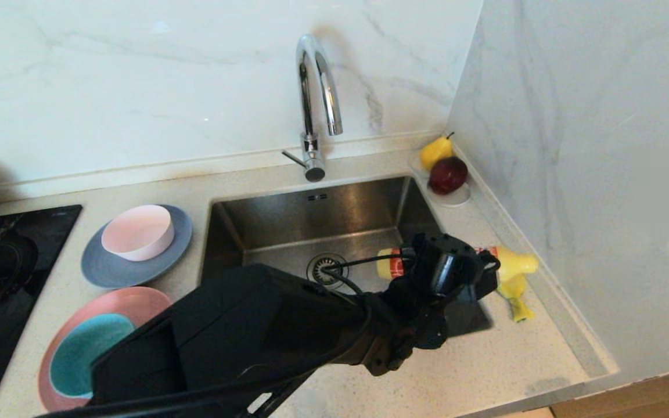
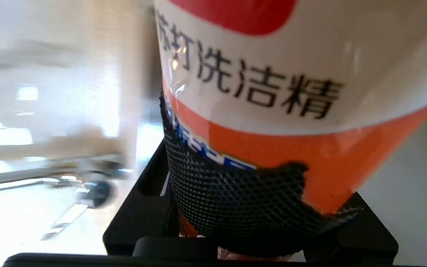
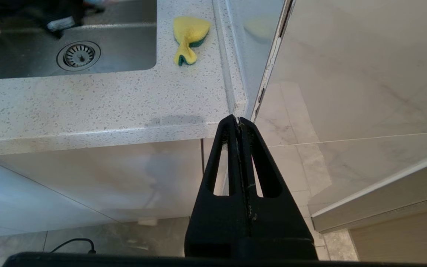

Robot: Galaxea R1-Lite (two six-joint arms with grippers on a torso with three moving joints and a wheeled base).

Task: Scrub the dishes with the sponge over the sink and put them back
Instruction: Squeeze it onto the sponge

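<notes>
A pale speckled countertop (image 1: 485,360) was set into a corner of white marbled wall, with the sink (image 1: 334,220) sunk in its middle under a tall chrome tap (image 1: 314,104) and a black hob (image 1: 3,261) at the far left.

The left gripper (image 1: 462,278) was reached across the sink's right side and was clamped around a yellow dish-soap bottle (image 1: 509,264), which was held tipped on its side above the sink's right rim. Only in the left wrist view was the grip made plain: the bottle's white and orange label (image 2: 272,92) filled the picture, wedged between the black, mesh-faced fingers (image 2: 232,200). The right gripper (image 3: 240,124) was seen only in its own wrist view, parked above counter height just past the front edge, its 2 fingers pressed together on nothing.

The sponge (image 1: 517,302) lay on the counter just right of the sink, near the wall, partly hidden in the head view by the bottle; it was shown unobstructed in the right wrist view (image 3: 189,39).

Left of the sink, the pale pink bowl (image 1: 137,232) sat on the grey-blue plate (image 1: 102,267), and the teal bowl (image 1: 85,354) on the pink plate (image 1: 131,302), the last 2 partly covered by the left arm. In the back right corner, a pear (image 1: 436,151) and a dark red fruit (image 1: 448,174) rested on a white saucer (image 1: 456,200).
</notes>
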